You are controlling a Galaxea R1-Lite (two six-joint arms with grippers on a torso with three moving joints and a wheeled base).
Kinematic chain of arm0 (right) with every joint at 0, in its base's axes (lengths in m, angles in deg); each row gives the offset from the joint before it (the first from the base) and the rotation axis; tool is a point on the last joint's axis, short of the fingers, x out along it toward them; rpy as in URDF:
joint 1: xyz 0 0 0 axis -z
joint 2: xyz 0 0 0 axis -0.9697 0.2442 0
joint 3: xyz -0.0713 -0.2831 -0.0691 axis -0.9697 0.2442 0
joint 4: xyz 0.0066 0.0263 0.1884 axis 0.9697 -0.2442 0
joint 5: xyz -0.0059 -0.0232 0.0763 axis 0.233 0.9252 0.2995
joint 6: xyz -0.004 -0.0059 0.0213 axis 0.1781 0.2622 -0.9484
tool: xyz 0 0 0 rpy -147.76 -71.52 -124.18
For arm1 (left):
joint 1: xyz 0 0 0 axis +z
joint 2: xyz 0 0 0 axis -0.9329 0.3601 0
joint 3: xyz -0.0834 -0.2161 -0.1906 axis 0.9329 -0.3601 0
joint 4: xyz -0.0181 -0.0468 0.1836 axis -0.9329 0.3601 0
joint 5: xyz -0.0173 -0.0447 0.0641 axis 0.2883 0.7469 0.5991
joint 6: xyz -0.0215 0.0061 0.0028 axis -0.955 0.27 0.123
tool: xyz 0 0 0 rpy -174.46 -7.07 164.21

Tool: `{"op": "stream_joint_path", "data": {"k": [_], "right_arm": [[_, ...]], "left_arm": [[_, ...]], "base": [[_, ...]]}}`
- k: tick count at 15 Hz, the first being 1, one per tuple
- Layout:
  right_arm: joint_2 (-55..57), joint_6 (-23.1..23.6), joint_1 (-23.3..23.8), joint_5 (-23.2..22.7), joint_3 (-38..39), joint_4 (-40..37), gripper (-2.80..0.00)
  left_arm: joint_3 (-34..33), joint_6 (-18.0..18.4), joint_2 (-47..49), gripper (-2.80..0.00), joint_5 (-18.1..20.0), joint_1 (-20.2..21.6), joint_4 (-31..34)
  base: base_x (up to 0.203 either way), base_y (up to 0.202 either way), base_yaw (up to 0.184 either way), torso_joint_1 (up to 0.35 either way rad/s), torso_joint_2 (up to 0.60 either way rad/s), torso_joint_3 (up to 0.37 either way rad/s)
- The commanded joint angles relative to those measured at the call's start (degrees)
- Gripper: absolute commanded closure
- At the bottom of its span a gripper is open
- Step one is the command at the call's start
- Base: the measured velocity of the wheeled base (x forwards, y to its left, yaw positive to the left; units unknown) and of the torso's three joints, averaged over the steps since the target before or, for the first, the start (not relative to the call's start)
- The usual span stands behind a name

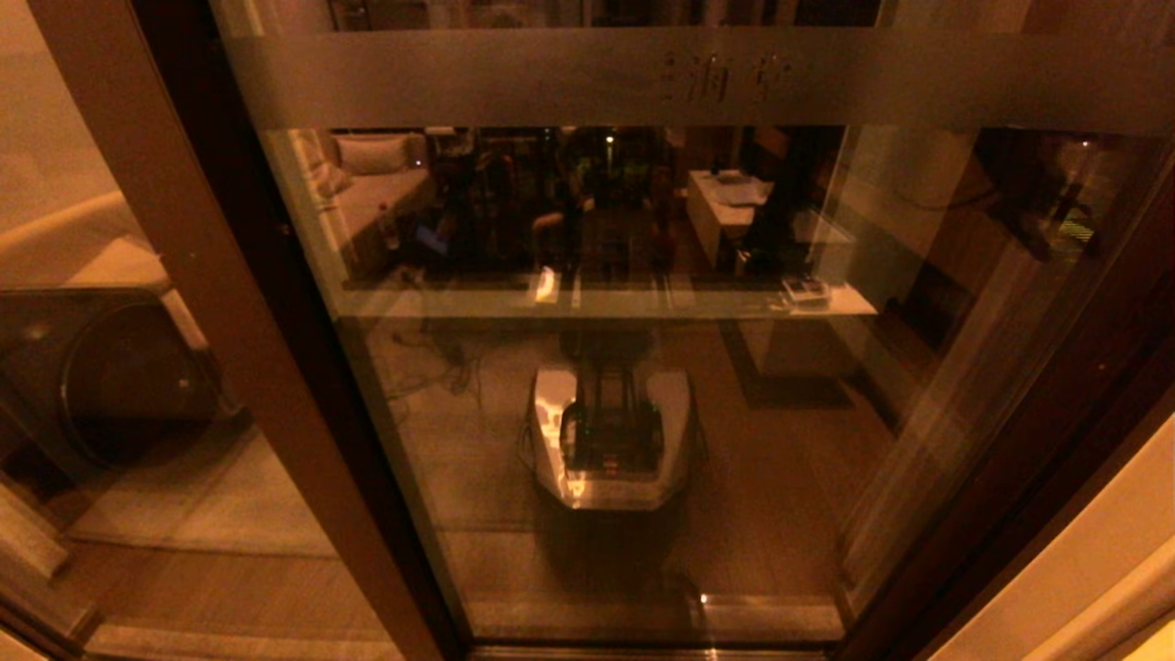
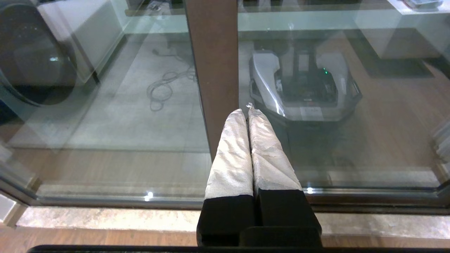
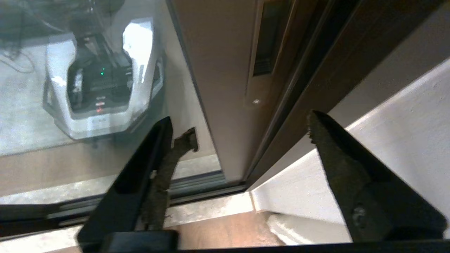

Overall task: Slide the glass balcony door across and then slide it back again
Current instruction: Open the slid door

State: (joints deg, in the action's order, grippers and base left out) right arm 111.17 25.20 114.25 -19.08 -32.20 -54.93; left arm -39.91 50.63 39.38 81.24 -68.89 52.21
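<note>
Judged not yet begun, or already back at its start: glass balcony door (image 1: 643,367) filling the head view, its handle stile (image 3: 225,88) hard against the dark jamb (image 3: 316,70), no gap showing between them. Right gripper (image 3: 239,137) spread wide and empty, hanging just below the recessed handle (image 3: 269,38), not touching it. Left gripper (image 2: 249,114) clenched on nothing, tips near the brown frame post (image 2: 214,70). Room to travel only away from the jamb, toward that post.
</note>
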Motion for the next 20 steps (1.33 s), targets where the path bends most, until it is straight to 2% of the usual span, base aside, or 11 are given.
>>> {"op": "stream_joint_path", "data": {"k": [1, 6, 15, 18, 20], "right_arm": [[0.41, 0.38, -0.09, -0.26, -0.39, -0.05, -2.8], [1.1, -0.09, -4.09, 0.18, -2.06, -0.05, -2.8], [2.48, 0.62, -4.02, 0.14, -1.71, 1.19, -2.8], [0.12, -1.0, -4.02, -0.13, 0.2, 1.18, -2.8], [-0.81, -2.72, -6.02, -0.2, 1.67, 1.2, -2.8]], "left_arm": [[-0.01, 0.03, -0.01, 0.0, 0.01, 0.0, 0.06], [-0.01, 0.03, -0.01, 0.0, 0.01, -0.04, 0.06], [-0.01, 0.03, -0.01, 0.0, 0.01, 0.0, 0.06], [-0.01, 0.03, -0.01, 0.0, 0.01, 0.0, 0.06], [-0.01, 0.03, -0.01, 0.0, 0.01, -0.09, 0.06]], "base": [[0.0, 0.0, 0.0, 0.0, 0.0, 0.0], [0.0, 0.0, 0.0, 0.0, 0.0, 0.0], [0.0, 0.0, 0.0, 0.0, 0.0, 0.0], [0.0, 0.0, 0.0, 0.0, 0.0, 0.0], [0.0, 0.0, 0.0, 0.0, 0.0, 0.0]]}}
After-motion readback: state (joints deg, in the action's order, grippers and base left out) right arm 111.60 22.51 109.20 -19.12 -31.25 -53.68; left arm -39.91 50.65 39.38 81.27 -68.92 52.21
